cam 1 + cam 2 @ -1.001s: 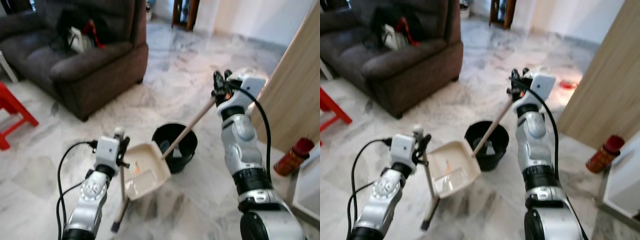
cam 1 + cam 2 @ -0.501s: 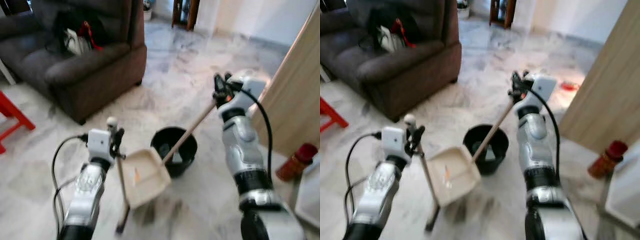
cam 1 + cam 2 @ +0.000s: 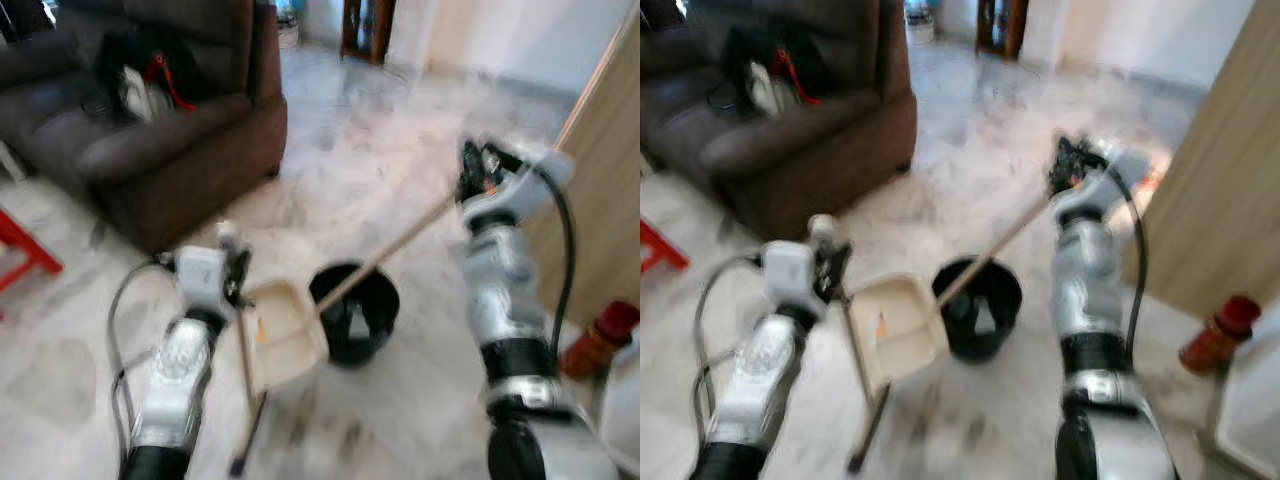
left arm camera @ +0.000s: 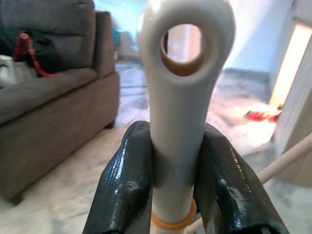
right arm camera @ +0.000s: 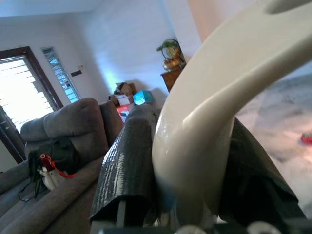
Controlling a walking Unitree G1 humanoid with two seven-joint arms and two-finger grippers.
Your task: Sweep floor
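Here the left gripper [image 4: 176, 170] clamps the broom handle [image 4: 181, 97] upright beside the dustpan [image 3: 283, 335]; the right gripper [image 5: 190, 165] clamps the dustpan handle [image 3: 385, 258] over the black bin [image 3: 355, 310]. Marble floor [image 3: 340, 170], sofa [image 3: 150, 130] far left.

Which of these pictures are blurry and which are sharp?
Both eye views are smeared by motion, the right arm and dustpan soft-edged. The left wrist view is crisp on the cream handle, background sofa slightly soft. The right wrist view is fairly sharp, with window glare.
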